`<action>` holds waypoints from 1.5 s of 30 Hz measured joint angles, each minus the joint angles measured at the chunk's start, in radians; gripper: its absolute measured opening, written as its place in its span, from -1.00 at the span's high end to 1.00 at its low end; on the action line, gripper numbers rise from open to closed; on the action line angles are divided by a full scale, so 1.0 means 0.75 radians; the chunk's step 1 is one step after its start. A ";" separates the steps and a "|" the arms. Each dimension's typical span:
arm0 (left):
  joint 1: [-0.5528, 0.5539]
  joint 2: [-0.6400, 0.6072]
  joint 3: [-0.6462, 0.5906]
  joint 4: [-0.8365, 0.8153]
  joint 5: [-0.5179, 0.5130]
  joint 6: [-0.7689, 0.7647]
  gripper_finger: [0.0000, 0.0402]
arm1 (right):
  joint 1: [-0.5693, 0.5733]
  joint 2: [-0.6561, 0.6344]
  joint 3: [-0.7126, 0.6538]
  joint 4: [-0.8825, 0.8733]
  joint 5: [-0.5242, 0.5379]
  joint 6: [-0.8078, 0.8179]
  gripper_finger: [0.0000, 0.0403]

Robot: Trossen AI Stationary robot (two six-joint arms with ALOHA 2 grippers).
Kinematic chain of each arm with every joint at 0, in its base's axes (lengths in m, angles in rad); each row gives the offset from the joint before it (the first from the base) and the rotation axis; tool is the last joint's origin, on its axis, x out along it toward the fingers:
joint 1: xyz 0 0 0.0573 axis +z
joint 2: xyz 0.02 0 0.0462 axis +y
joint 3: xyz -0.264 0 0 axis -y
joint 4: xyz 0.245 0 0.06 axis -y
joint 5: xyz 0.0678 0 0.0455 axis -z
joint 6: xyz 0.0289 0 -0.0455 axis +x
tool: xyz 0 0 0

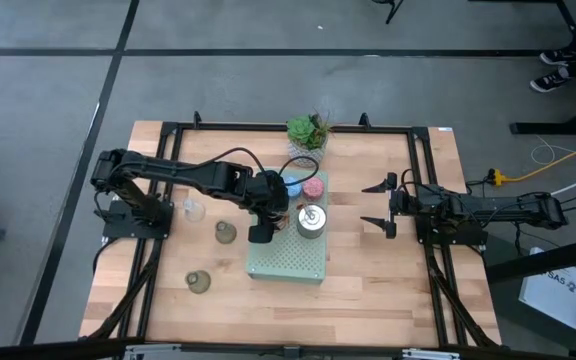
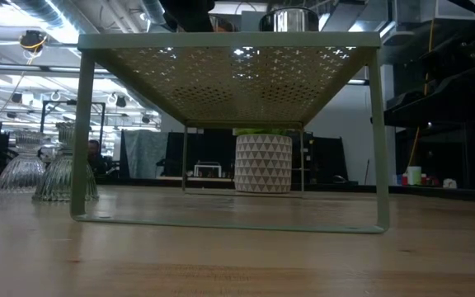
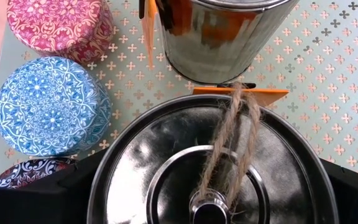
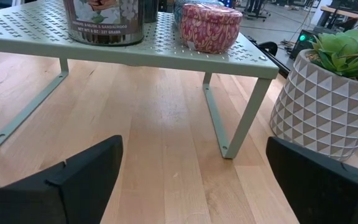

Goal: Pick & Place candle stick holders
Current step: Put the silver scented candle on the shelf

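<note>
A pale green perforated shelf [image 1: 286, 262] stands at the table's middle. On it are a pink holder [image 1: 314, 187], a blue one [image 1: 290, 184] and a shiny silver one [image 1: 311, 222]. The left wrist view also shows a purple one [image 3: 30, 171]. My left gripper [image 1: 261, 225] is over the shelf's left part, shut on a second silver holder [image 3: 210, 168] with a twine loop on its lid. Two olive-green glass holders [image 1: 226, 232] [image 1: 198, 282] stand on the table left of the shelf. My right gripper [image 1: 386, 207] is open and empty, right of the shelf. My left gripper has the silver holder between its two fingers [image 3: 48, 199], which stand against opposite sides of the lid's rim [image 3: 104, 174]. The fingers come from above, pointing down. The lid faces up and level. The holder rests on the shelf.
A green succulent in a white patterned pot [image 1: 308, 130] stands behind the shelf. A small clear glass [image 1: 193, 210] sits by the left arm. An orange tag [image 3: 241, 91] lies between the two silver holders. Bare wood shows at the table's front [image 1: 368, 300].
</note>
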State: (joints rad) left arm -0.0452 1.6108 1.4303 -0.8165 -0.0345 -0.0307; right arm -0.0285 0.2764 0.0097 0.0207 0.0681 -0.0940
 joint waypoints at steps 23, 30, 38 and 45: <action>0.000 0.000 -0.001 0.001 0.001 0.000 -0.86 | 0.000 0.000 0.000 0.000 0.000 0.000 -0.98; 0.000 0.000 -0.001 0.008 0.001 0.000 -0.86 | 0.000 0.000 0.000 0.000 0.000 0.000 -0.98; 0.000 0.000 -0.001 0.019 0.001 0.000 -0.86 | 0.000 0.000 0.000 0.000 0.000 0.000 -0.98; 0.001 0.000 -0.001 0.023 -0.001 0.001 -0.87 | 0.000 0.000 0.000 0.000 0.000 0.000 -0.98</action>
State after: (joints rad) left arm -0.0448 1.6108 1.4300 -0.7990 -0.0353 -0.0303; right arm -0.0285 0.2764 0.0098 0.0204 0.0681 -0.0940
